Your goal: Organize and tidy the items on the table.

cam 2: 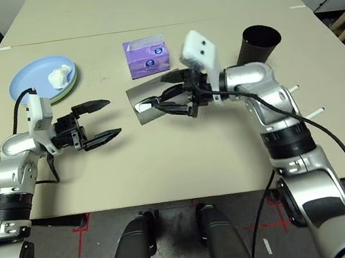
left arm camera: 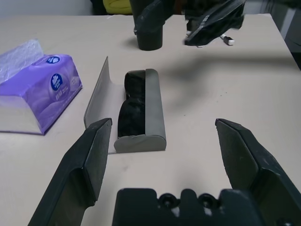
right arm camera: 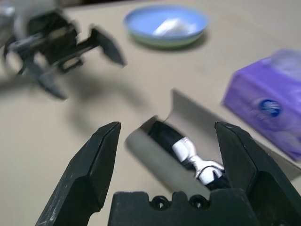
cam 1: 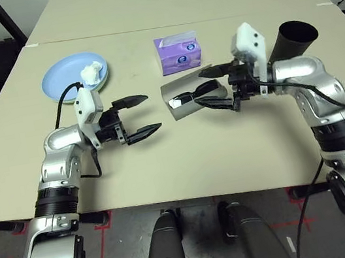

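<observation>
Spread grippers, left (cam 1: 136, 118) and right (cam 1: 215, 88), flank centre; the open grey case (cam 1: 184, 108) between them holds sunglasses (cam 1: 202, 89). Upper left, stacked plates (cam 1: 57, 75) carry tissue (cam 1: 91, 73); purple box (cam 1: 179, 56), upper centre; cup (cam 1: 295, 39), upper right.

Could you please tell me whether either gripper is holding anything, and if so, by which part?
Nothing is held: the left gripper and the right gripper both stand open and empty.

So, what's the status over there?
Both grippers, left and right, open and empty; black sunglasses inside open grey case; purple tissue box close by.
</observation>
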`<act>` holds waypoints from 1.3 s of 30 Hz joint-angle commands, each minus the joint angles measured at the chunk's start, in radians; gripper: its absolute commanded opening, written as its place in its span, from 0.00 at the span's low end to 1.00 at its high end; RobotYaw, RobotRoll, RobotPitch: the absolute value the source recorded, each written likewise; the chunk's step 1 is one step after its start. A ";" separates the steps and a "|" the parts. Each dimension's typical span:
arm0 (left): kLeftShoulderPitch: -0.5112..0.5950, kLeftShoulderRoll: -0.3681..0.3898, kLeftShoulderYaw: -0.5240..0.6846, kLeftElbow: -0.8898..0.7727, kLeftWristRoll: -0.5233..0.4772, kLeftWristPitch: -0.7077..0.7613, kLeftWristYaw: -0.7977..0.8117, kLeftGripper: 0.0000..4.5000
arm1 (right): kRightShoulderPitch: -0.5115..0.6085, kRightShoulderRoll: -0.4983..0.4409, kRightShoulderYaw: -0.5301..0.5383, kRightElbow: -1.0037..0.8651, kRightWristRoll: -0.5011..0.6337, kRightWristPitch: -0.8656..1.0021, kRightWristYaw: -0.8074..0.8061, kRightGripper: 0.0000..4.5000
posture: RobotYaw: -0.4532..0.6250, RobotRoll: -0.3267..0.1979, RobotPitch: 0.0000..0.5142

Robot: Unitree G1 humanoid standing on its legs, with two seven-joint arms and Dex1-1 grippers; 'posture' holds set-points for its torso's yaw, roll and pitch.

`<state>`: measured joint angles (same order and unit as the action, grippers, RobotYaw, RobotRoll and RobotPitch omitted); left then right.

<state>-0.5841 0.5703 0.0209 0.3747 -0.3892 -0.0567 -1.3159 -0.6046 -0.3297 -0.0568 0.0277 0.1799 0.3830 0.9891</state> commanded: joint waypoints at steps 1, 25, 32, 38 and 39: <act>-0.008 0.008 -0.009 0.026 0.015 -0.007 -0.023 1.00 | 0.067 0.021 -0.059 0.017 0.050 -0.108 -0.078 0.99 | 0.53 0.62 0.38; -0.078 0.012 -0.008 0.143 0.042 -0.034 -0.054 1.00 | 0.184 -0.146 -0.071 0.305 0.124 -0.511 0.045 0.99 | 0.52 0.62 0.41; -0.166 -0.054 0.002 0.332 0.090 -0.118 0.001 0.86 | 0.211 -0.141 -0.063 0.215 0.149 -0.465 0.010 1.00 | 0.50 0.62 0.40; -0.226 -0.069 0.003 0.430 0.106 -0.155 -0.003 0.36 | 0.213 -0.148 -0.067 0.181 0.162 -0.440 -0.010 1.00 | 0.49 0.62 0.40; -0.236 -0.070 0.002 0.447 0.109 -0.161 -0.003 0.26 | 0.212 -0.150 -0.068 0.179 0.164 -0.437 -0.012 1.00 | 0.48 0.62 0.40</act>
<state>-0.8143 0.5040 0.0225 0.7885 -0.3017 -0.1997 -1.3114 -0.4060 -0.4688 -0.1236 0.2238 0.3354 -0.0663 0.9824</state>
